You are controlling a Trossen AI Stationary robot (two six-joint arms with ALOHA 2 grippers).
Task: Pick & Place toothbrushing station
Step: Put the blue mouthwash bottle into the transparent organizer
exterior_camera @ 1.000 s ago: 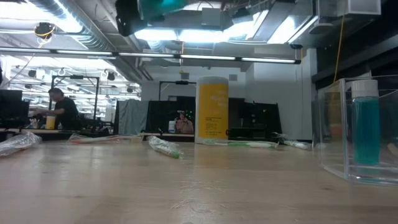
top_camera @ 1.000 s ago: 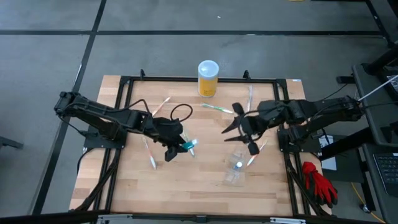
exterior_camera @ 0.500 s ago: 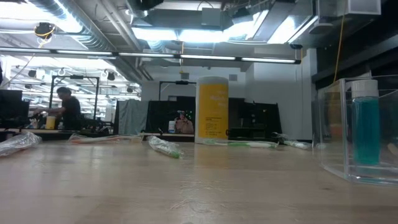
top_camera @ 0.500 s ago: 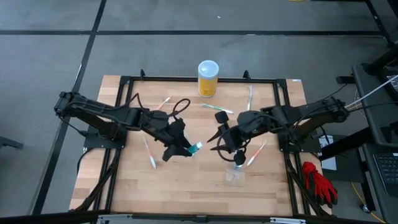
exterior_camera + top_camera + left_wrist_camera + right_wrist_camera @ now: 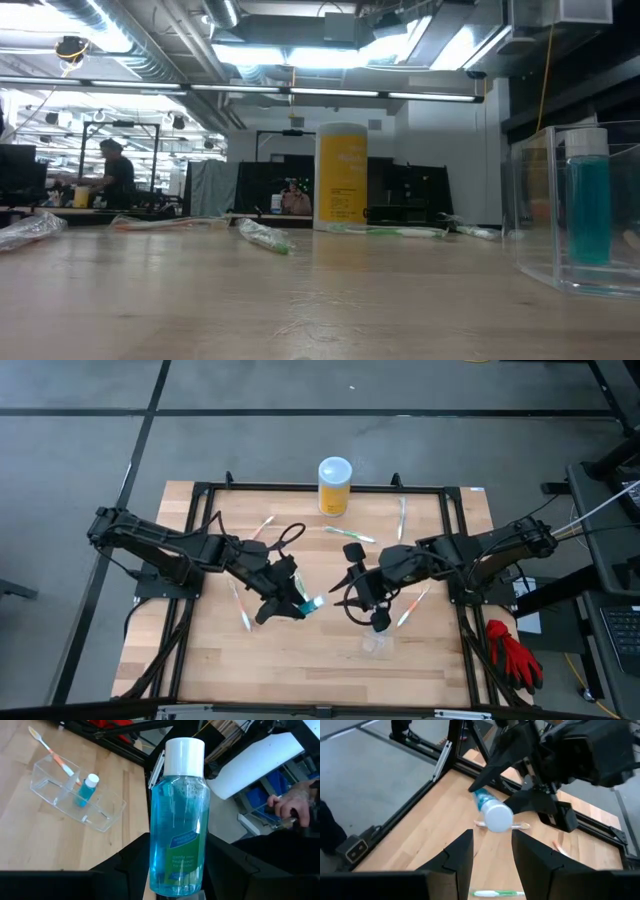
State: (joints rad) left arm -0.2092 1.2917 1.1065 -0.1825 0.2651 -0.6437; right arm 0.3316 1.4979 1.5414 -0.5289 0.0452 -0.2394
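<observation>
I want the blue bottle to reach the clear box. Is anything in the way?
Yes: the right gripper, open, hangs between the blue bottle in the left gripper and the clear box.

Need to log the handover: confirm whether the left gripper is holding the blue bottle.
Yes, the left gripper is clamped on the base of the blue bottle, white cap pointing away, above the table.
</observation>
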